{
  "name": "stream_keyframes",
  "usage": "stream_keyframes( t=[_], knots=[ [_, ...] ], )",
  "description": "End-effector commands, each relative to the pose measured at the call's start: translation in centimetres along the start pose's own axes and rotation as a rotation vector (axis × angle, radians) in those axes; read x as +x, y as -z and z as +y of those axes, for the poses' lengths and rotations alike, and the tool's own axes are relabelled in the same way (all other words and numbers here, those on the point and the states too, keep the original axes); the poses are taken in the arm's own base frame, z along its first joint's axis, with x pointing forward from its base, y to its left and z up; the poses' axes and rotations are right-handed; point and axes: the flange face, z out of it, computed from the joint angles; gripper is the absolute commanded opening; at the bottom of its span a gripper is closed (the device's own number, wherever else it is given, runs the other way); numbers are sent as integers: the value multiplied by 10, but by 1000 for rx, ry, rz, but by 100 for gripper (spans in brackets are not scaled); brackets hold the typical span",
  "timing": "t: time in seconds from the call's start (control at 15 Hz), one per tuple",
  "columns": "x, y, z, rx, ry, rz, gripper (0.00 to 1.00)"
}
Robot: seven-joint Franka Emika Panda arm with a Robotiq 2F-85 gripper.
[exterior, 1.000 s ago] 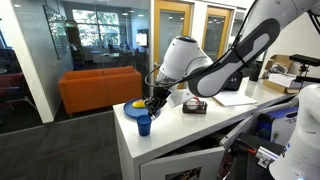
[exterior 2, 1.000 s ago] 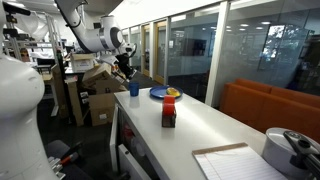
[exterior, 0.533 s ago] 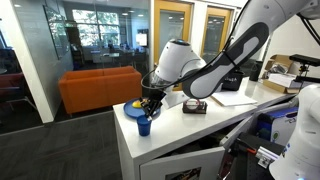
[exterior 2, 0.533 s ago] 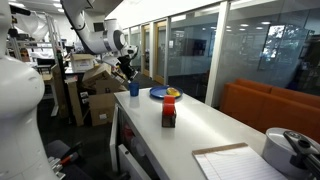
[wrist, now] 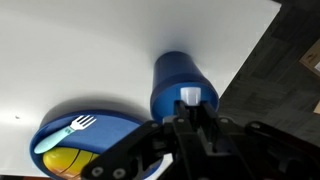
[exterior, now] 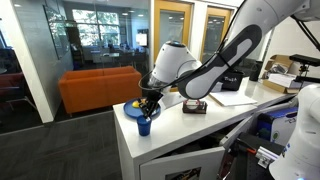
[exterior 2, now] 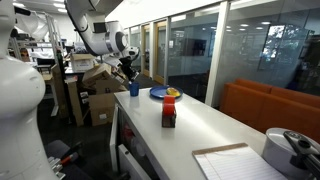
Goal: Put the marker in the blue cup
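The wrist view alone shows the fork point(wrist: 72, 127) on the plate point(wrist: 110, 108), and the jaws hold a small white object.

I can read little lettering on my feeds. Markings on the small dark carton point(exterior 2: 169, 110) and the white paper sheet point(exterior 2: 235, 163) blur out.

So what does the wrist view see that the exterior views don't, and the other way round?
Only the wrist view shows the little fork lying on the blue plate. Only an exterior view shows the orange sofa and the robot's white arm. Both show the blue cup beneath the end effector, on the white table.
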Motion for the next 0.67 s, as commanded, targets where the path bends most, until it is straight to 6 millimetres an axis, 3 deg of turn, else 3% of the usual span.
stream_keyframes(
  t=[0.0,0.6],
  knots=[
    [10,-6,-1,-21,-10,-8,5],
    [20,-12,-14,-20,-1,-6,5]
  ],
)
